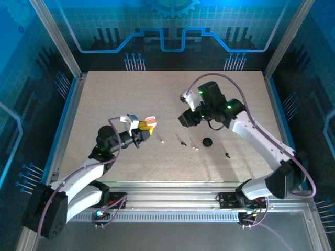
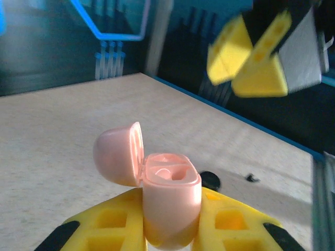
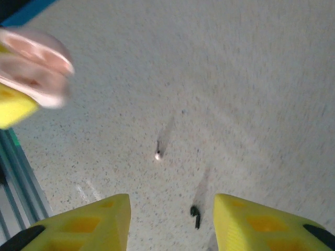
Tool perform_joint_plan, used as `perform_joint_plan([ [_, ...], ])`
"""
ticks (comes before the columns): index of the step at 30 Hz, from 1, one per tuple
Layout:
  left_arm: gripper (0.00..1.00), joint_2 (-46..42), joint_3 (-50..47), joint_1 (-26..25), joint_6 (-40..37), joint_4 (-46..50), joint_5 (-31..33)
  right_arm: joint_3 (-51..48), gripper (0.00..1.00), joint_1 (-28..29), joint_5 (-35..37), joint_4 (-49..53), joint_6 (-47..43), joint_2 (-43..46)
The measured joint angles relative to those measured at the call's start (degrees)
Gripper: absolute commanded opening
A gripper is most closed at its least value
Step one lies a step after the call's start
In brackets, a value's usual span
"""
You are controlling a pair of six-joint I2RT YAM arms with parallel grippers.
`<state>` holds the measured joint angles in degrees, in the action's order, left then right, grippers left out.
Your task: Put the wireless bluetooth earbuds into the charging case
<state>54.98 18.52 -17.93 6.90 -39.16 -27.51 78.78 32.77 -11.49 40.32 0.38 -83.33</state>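
My left gripper (image 1: 145, 127) is shut on a pink charging case (image 1: 151, 121), held above the table. In the left wrist view the case (image 2: 170, 193) stands upright between the yellow fingers (image 2: 235, 219), its lid (image 2: 118, 154) swung open to the left and its wells showing. My right gripper (image 1: 185, 118) hovers open over the table middle. Below its jaws lie a whitish earbud (image 3: 158, 154) and a black earbud (image 3: 195, 213). The top view shows the whitish bud (image 1: 163, 140), the black bud (image 1: 183, 142), another whitish bud (image 1: 194, 148) and a second black bud (image 1: 228, 155).
A round black case (image 1: 208, 141) lies on the table right of the buds except the second black one, also nearer the front than the pink case (image 2: 212, 179). The pink case (image 3: 36, 68) sits at the upper left of the right wrist view. A metal rail (image 1: 172, 191) runs along the near edge.
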Motion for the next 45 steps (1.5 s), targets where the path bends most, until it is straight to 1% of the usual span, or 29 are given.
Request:
perform_joint_plan([
  [5, 0.09, -7.7, -1.5, 2.2, 2.1, 3.6, 7.8, 3.9, 0.44, 2.8, 3.2, 4.3, 9.2, -8.2],
  [8, 0.09, -12.0, -2.8, 3.2, 2.8, 6.8, 12.7, 5.4, 0.45, 4.0, 3.6, 5.2, 16.8, -12.7],
  [11, 0.09, -15.5, -3.4, 3.9, 3.6, 10.7, 17.0, 5.7, 0.45, 5.4, 4.3, 5.3, 25.2, -16.1],
  [13, 0.09, -17.3, -3.4, 4.3, 3.8, 13.3, 19.8, 6.1, 0.49, 6.8, 5.5, 5.5, 33.2, -18.7],
  [16, 0.09, -19.5, -3.4, 4.7, 3.8, 16.8, 23.7, 6.9, 0.50, 7.8, 5.3, 5.4, 44.2, -22.9],
  [19, 0.08, -20.1, -3.4, 5.1, 3.8, 19.1, 26.1, 6.9, 0.51, 8.6, 5.4, 4.1, 55.5, -26.7],
  [22, 0.09, -20.2, -3.4, 5.4, 3.8, 20.5, 27.4, 6.8, 0.51, 9.9, 6.1, 2.5, 66.5, -28.2],
  [26, 0.09, -20.8, -3.4, 5.5, 3.8, 21.7, 28.4, 7.1, 0.45, 12.4, 7.2, 1.7, 81.3, -29.2],
  [30, 0.09, -22.5, -3.6, 5.5, 4.0, 22.2, 29.3, 9.4, 0.40, 14.1, 7.7, 2.4, 94.3, -32.5],
  [33, 0.09, -23.4, -4.0, 5.5, 4.7, 22.2, 29.5, 10.7, 0.39, 14.5, 7.8, 2.7, 100.8, -34.6],
  [36, 0.09, -23.6, -4.5, 5.5, 5.2, 22.2, 29.5, 11.0, 0.39, 14.5, 8.5, 2.9, 104.9, -35.6],
  [40, 0.09, -23.7, -4.6, 5.5, 5.2, 22.3, 29.5, 11.0, 0.40, 14.5, 9.3, 3.5, 108.0, -36.0],
  [45, 0.10, -24.4, -4.9, 5.6, 5.2, 22.2, 29.5, 11.0, 0.40, 14.4, 9.6, 3.1, 109.7, -36.3],
])
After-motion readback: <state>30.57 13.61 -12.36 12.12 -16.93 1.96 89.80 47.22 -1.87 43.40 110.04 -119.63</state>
